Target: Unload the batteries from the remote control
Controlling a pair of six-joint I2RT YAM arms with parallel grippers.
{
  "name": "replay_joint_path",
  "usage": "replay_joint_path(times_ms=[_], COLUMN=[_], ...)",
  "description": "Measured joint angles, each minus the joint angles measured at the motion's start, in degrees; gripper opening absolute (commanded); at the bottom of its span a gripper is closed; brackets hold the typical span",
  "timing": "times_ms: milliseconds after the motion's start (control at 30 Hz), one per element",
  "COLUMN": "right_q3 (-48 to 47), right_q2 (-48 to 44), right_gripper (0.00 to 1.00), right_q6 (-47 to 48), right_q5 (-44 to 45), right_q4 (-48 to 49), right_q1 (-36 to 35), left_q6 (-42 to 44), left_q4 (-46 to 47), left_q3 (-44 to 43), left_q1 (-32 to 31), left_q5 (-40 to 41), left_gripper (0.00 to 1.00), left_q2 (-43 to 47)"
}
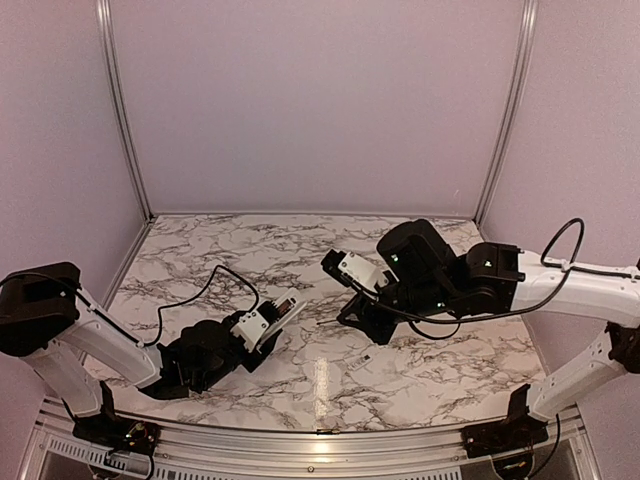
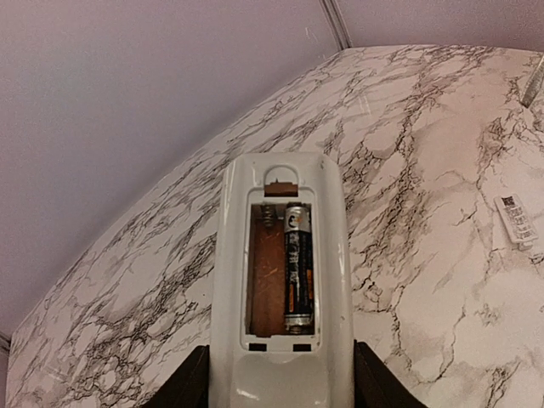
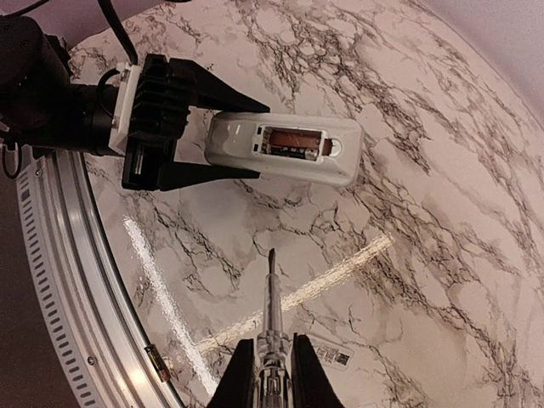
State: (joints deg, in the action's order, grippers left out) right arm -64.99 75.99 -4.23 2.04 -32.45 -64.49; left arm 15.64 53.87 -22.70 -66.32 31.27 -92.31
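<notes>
Your left gripper (image 2: 280,387) clamps the remote control (image 2: 280,204) at lower centre of its wrist view, compartment open: one slot bare, one battery (image 2: 297,268) seated. With the right gripper (image 3: 274,374) clenched on the thin rod (image 3: 271,293), you probably lever that cell out next.

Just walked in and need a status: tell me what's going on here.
The left end effector holds the remote control, its battery compartment open. One battery sits in it; the slot beside it is empty. The right end effector is shut on a thin grey rod, whose tip points toward the remote, well short of it.
</notes>
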Motion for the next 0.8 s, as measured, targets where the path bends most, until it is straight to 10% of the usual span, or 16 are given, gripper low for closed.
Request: replay_joint_path(times_ms=[800], right_q3=[-11.21], right_q2=[14.56], right_gripper=[0.00], right_q6=[3.82], right_q5=[6.08], right_q4=[1.05], right_q1=[-1.95], left_q6=[0.04], left_q4=[-7.74], left_q3=[-1.36], left_q1=[0.00], left_q5=[-2.14], left_gripper=[0.00], left_q2=[0.13])
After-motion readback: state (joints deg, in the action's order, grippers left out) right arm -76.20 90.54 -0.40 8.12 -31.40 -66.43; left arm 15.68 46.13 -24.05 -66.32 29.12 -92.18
